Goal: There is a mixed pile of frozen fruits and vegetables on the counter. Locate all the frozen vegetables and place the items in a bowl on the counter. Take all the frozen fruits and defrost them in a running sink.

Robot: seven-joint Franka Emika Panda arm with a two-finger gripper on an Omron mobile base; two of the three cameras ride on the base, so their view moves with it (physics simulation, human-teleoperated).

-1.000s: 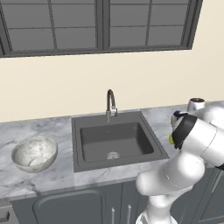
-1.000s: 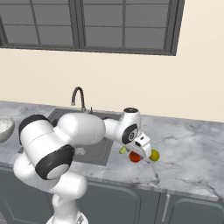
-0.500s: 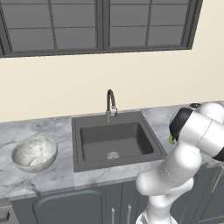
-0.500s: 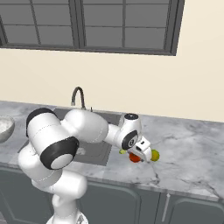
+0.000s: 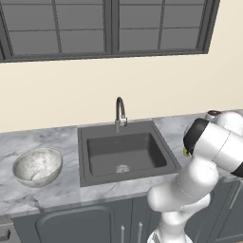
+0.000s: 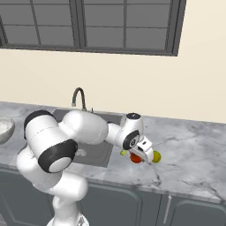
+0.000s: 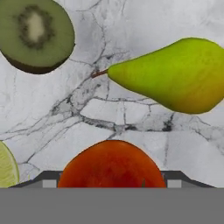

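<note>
- Hand view, left to right: a pale lime wedge [image 7: 6,168] at the edge, a halved kiwi [image 7: 35,33] upper left, the red tomato [image 7: 112,164] low in the middle, the pear [image 7: 175,75] on the right, all apart on the counter [image 7: 109,113].
- The pear's long axis runs across the view, stem toward the kiwi.
- The gripper [image 6: 142,152] hangs right over the tomato; whether its fingers are spread or closed I cannot tell.
- Likely step: picking the tomato for the bowl [image 5: 38,166], left of the sink [image 5: 124,154]. Next: descend squarely and close.
</note>
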